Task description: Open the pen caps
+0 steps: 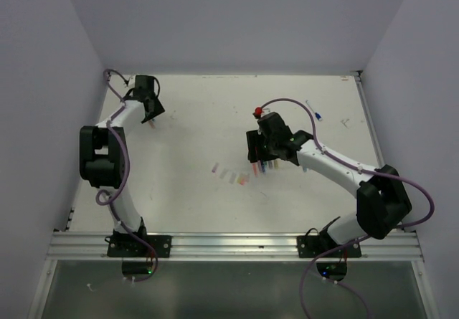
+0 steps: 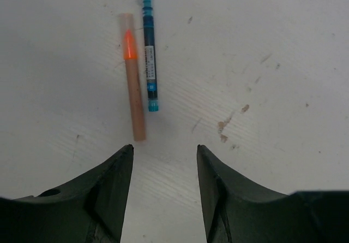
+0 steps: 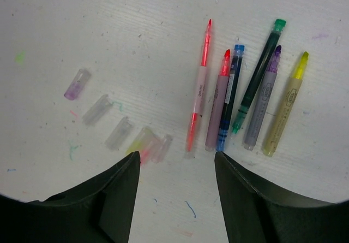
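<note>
The right gripper hovers over the white table with its jaws spread wide and nothing between them. Six pens lie in a loose row just ahead of it and off to its right. From the centre outward they are a thin red pen, a mauve pen with a red tip, a blue pen, a green pen, a grey pen with a purple tip, and a yellow pen. The red, mauve, grey and yellow ones show bare tips pointing away from the gripper. Ahead and to its left, loose pen caps lie in a slanting line: a purple-tinted cap farthest out, a clear cap, and a second clear cap. Close by the left finger is a tight cluster with a yellowish cap and a pink cap. The cluster holds at least three, but they overlap too much for a sure count. The left gripper is also parted and holds nothing. Two pens lie ahead of it, slightly to its left. An orange pen has its near end just off the left fingertip and a translucent cap on over its far tip. A teal pen lies just beside it on the right, farther out. Whether the teal one is capped I cannot tell.
</note>
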Motion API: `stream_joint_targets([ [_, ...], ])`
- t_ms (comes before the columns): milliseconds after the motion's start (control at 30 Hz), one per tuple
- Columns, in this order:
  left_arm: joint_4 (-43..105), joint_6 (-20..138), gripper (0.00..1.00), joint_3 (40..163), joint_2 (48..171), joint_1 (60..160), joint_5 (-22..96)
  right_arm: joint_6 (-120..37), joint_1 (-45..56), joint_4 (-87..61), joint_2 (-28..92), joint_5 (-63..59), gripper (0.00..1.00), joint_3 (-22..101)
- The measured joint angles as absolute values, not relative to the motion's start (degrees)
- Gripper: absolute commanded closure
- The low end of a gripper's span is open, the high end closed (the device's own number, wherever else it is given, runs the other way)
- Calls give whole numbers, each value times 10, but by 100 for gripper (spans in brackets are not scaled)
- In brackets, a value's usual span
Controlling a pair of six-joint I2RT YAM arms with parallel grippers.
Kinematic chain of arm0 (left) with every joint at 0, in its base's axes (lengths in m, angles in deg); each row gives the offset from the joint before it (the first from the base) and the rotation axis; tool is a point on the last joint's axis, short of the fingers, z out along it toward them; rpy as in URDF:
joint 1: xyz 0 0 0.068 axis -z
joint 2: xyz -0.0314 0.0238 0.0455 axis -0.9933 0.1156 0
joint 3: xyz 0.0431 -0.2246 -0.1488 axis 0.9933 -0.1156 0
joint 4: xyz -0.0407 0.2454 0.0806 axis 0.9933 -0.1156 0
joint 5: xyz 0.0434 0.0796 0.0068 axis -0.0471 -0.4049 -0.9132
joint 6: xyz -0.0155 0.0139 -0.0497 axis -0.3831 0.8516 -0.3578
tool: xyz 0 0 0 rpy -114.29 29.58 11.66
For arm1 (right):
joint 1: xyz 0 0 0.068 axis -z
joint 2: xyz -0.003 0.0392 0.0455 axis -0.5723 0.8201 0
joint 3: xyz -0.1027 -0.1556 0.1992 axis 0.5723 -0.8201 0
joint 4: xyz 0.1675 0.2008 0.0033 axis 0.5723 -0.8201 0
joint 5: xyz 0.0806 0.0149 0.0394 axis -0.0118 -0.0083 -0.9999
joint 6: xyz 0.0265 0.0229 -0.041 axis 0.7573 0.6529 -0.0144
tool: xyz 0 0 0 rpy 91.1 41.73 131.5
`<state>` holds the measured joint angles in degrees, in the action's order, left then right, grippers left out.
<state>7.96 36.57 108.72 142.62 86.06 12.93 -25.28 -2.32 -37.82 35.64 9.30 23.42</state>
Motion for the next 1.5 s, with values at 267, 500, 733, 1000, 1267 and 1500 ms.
stream_joint_targets([
  [267,79,363,55,1087,1464,852,115,-263,-23,-374,359,90,39,232],
  [500,84,363,57,1086,1473,853,101,-269,-23,-369,361,87,39,220],
  [733,92,363,57,1079,1488,853,97,-269,-23,-362,372,77,39,218],
  [1000,101,360,58,1077,1508,851,86,-273,-23,-358,373,76,39,217],
  [1267,115,353,79,1076,1511,839,84,-275,-23,-354,376,76,39,217],
  [1500,147,342,100,1055,1503,819,88,-275,-23,-353,380,77,39,217],
])
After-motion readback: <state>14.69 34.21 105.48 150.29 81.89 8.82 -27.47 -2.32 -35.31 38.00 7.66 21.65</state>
